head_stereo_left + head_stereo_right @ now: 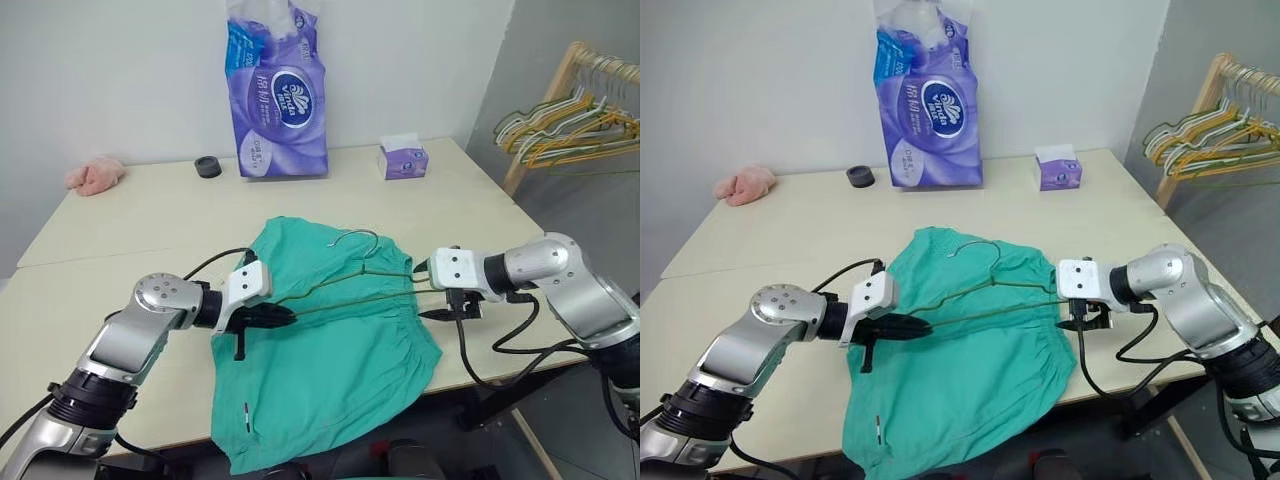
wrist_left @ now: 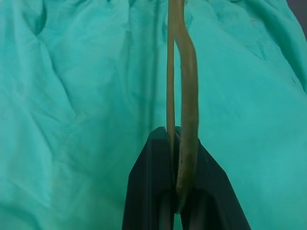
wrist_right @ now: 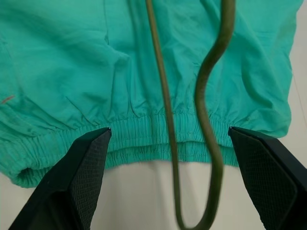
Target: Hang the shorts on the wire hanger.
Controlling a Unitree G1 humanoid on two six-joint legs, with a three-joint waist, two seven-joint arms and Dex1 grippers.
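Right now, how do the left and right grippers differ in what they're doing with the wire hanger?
The left gripper is shut on one end of the wire hanger; the right gripper is open, its fingers standing on either side of the other end without touching it. The left gripper sits over the shorts; the right sits at their waistband edge, partly over the table. Both point inward toward the hanger.

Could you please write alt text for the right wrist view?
The open right gripper straddles the looped end of the wire hanger, which lies over the waistband of the teal shorts on the table.
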